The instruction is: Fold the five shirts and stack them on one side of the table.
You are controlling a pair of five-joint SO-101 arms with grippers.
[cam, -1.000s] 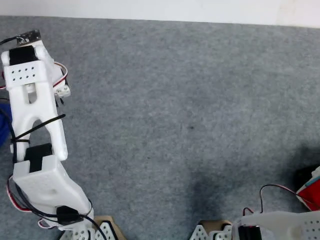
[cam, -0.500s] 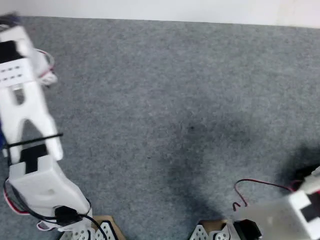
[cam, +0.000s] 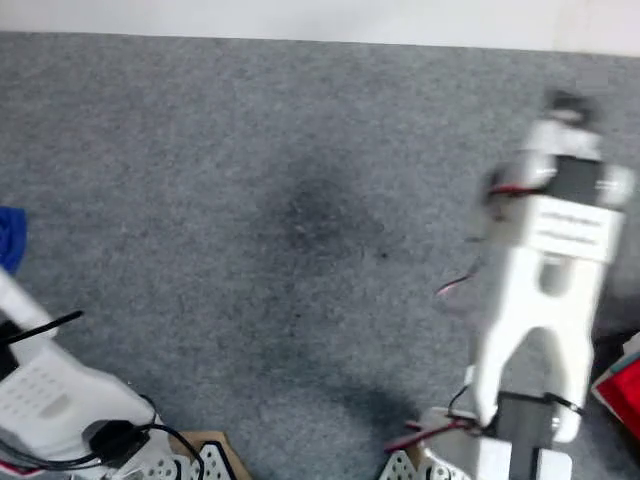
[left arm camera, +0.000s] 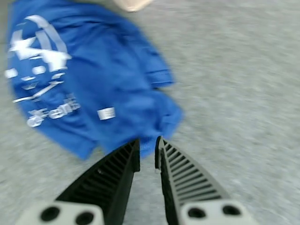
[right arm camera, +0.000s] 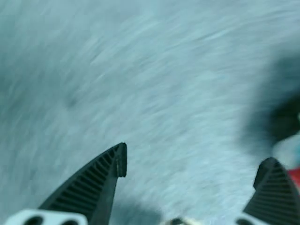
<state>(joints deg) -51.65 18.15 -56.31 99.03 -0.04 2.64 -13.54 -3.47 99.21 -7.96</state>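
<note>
A crumpled blue shirt (left arm camera: 89,79) with white print lies on the grey table (left arm camera: 243,70); in the high view its edge (cam: 9,238) sits at the table's left side. My left gripper (left arm camera: 147,141) hovers high, angled toward the shirt's near hem, its fingers almost together and holding nothing. The left arm (cam: 50,400) is folded back at the front left. My right arm (cam: 548,260) stretches up the right side of the table. My right gripper (right arm camera: 194,165) is wide open over bare grey surface.
A red and white item (cam: 622,385) lies at the table's right edge, beside the right arm's base. A sliver of the red item (right arm camera: 295,177) also lies beside a dark shadow. A pale wall runs along the far edge (cam: 300,20).
The left arm has pulled back from the far left to the front-left corner, uncovering the blue shirt. The right arm has swung up from the front-right corner across the right side.
</note>
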